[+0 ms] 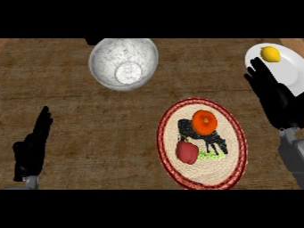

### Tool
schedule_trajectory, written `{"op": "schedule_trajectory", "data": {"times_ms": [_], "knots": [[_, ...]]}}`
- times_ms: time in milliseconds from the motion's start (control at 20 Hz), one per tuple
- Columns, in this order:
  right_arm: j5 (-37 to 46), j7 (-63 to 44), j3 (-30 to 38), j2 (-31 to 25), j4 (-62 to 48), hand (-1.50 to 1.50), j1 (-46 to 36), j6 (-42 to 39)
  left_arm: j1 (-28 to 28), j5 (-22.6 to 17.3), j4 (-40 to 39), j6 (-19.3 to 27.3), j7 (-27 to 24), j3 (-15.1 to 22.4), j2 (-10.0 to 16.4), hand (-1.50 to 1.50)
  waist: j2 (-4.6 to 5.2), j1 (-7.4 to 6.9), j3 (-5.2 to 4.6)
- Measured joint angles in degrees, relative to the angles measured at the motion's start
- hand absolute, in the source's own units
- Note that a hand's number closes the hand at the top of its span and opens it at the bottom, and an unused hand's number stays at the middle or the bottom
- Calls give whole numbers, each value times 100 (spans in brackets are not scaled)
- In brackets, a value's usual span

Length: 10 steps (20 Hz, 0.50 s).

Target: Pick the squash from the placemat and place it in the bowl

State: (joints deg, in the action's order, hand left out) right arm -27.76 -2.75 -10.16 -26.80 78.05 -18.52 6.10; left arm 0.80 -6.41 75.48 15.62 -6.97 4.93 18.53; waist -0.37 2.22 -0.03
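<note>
Sitting on the upper half of the oval, red-rimmed placemat (233,151), the orange squash (205,122) lies untouched, with a red item (187,152) just below it on the same mat. The right hand (273,94) hangs to the squash's right and a little farther up the worktop (82,116), clearly apart from it. Its fingers are straight and spread upward, holding nothing, and their tips overlap the left rim of a white plate (297,71) that carries a lemon (270,54). The left hand (32,149) rests near the lower left edge, fingers up and straight, empty, well apart from the mat. The speckled white bowl (108,60) stands up and to the left of the placemat, not touching it.
</note>
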Motion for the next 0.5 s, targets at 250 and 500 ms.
{"op": "schedule_trajectory", "data": {"times_ms": [250, 500], "knots": [[725, 172, 69, 237, 411, 150, 321, 1392, -321, 45, 444, -458, 94, 449, -53, 0, -25, 31, -7], [1946, -20, -141, 165, 117, -150, 707, 2904, -599, -74, 820, -1010, 202, 937, -202, 0, -4, 75, -40]]}}
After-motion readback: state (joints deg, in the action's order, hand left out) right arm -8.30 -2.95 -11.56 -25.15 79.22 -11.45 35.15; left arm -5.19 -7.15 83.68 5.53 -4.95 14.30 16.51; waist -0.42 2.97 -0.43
